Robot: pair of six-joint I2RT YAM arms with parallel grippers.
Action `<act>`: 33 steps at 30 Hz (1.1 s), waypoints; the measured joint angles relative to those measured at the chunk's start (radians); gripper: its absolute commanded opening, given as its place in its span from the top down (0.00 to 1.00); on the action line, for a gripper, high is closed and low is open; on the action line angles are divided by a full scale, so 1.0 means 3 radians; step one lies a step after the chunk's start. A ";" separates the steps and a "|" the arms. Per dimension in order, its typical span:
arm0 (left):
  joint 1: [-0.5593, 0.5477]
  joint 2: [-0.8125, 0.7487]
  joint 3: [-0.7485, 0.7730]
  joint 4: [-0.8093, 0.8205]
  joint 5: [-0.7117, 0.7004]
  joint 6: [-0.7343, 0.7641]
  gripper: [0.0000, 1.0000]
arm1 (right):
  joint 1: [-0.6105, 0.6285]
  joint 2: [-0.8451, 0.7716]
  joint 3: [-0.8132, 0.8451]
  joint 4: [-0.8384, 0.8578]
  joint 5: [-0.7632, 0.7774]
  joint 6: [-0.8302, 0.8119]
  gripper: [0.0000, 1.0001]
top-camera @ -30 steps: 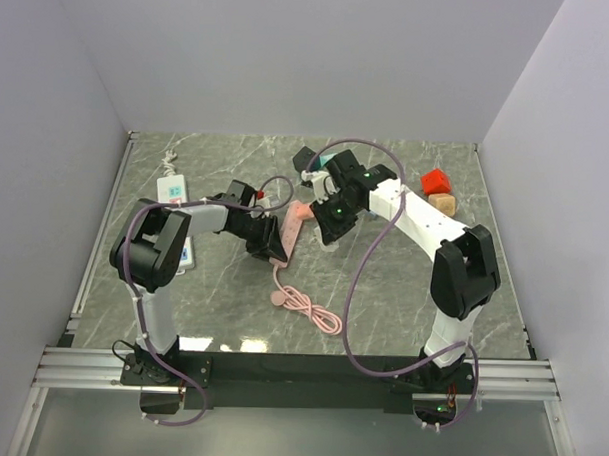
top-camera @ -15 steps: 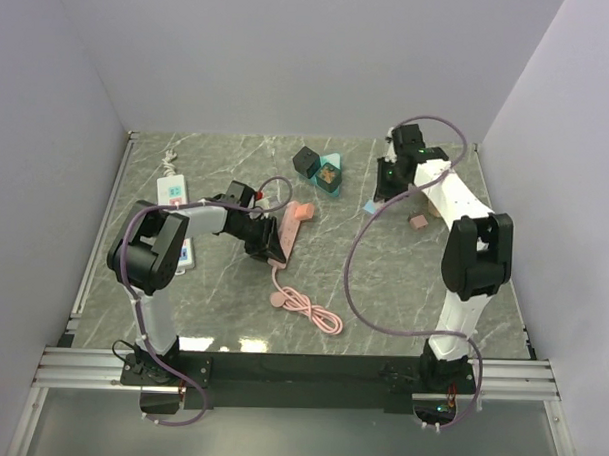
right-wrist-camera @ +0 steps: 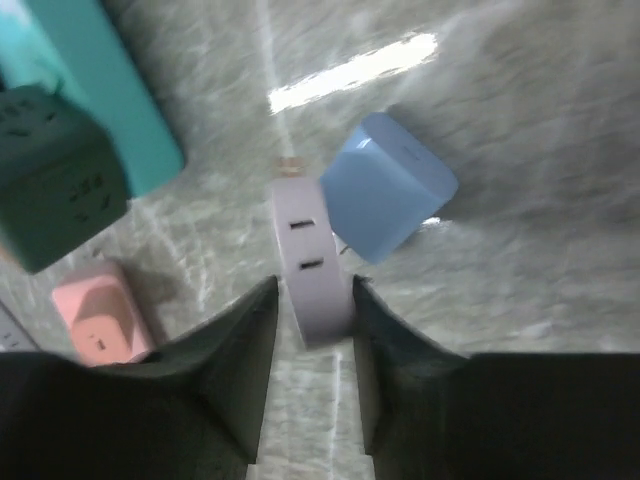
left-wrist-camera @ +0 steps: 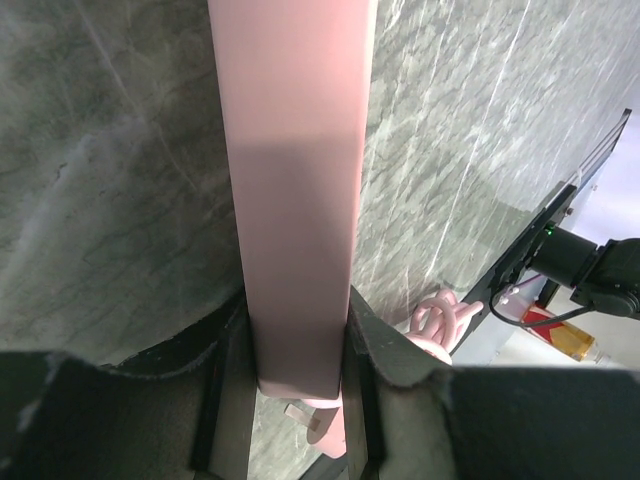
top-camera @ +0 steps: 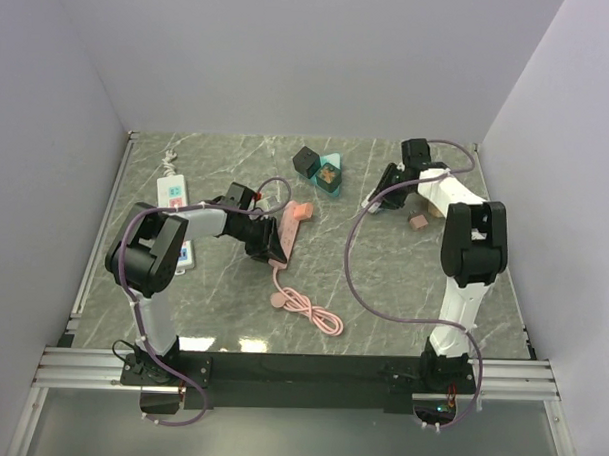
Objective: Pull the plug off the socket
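A pink power strip [top-camera: 287,228] lies mid-table, its pink cable [top-camera: 307,308] coiled toward the front. My left gripper [top-camera: 268,243] is shut across the strip's near end; in the left wrist view the strip [left-wrist-camera: 290,150] fills the gap in my gripper [left-wrist-camera: 296,310]. My right gripper [top-camera: 382,195] is at the back right. In the right wrist view its fingers are open on both sides of a pale lilac plug block [right-wrist-camera: 310,250] with two slots, down near the table. A blue cube adapter [right-wrist-camera: 388,195] lies against that block.
A dark green cube socket [top-camera: 306,161] and a teal block [top-camera: 331,174] stand at the back middle. A small brown block [top-camera: 419,221] lies by the right arm. A white power strip [top-camera: 172,190] lies at the left. The grey marble table [top-camera: 383,281] has walls on three sides.
My right arm left the far end of the pink strip, swung to the back right, then came down by the blue adapter. My left gripper kept its hold on the strip.
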 measured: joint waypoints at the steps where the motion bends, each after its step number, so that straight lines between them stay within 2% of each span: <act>1: -0.0004 -0.0001 -0.0004 0.0005 -0.0004 -0.0011 0.99 | -0.0034 0.0018 0.0000 0.0001 0.0003 0.0055 0.52; 2: -0.0006 -0.0003 -0.0006 0.0011 -0.0006 -0.0017 0.99 | -0.0057 0.0025 0.0000 -0.0005 0.0013 0.0075 0.47; 4: -0.0011 -0.0005 -0.0010 0.0019 -0.0011 -0.0028 0.99 | -0.0107 0.0010 -0.0014 0.0001 0.0027 0.0160 0.19; 5: -0.0013 -0.0008 -0.0014 0.0028 -0.0014 -0.0039 0.99 | -0.0128 -0.0015 -0.0034 0.0018 0.0037 0.0196 0.18; 9: -0.0023 -0.0008 -0.0018 0.0042 -0.0017 -0.0072 0.99 | -0.0160 -0.0243 -0.0217 0.0036 0.0038 0.0229 0.16; 13: -0.0037 -0.0008 -0.0019 0.0051 -0.0025 -0.0090 0.99 | -0.0136 -0.0603 -0.0355 0.0051 -0.0175 0.0226 0.15; 18: -0.0067 -0.0027 -0.0028 0.0065 -0.0064 -0.0114 0.99 | 0.0164 -0.0848 -0.0403 0.0277 -0.0473 0.0228 0.16; 25: -0.0136 -0.0074 -0.0069 0.0108 -0.0151 -0.0201 0.99 | 0.0806 -0.0488 -0.0394 0.0570 -0.0740 0.0383 0.16; 33: -0.0253 -0.0114 -0.0090 0.0134 -0.0263 -0.0332 0.99 | 0.0899 0.0099 -0.0130 0.0645 -0.0732 0.0631 0.20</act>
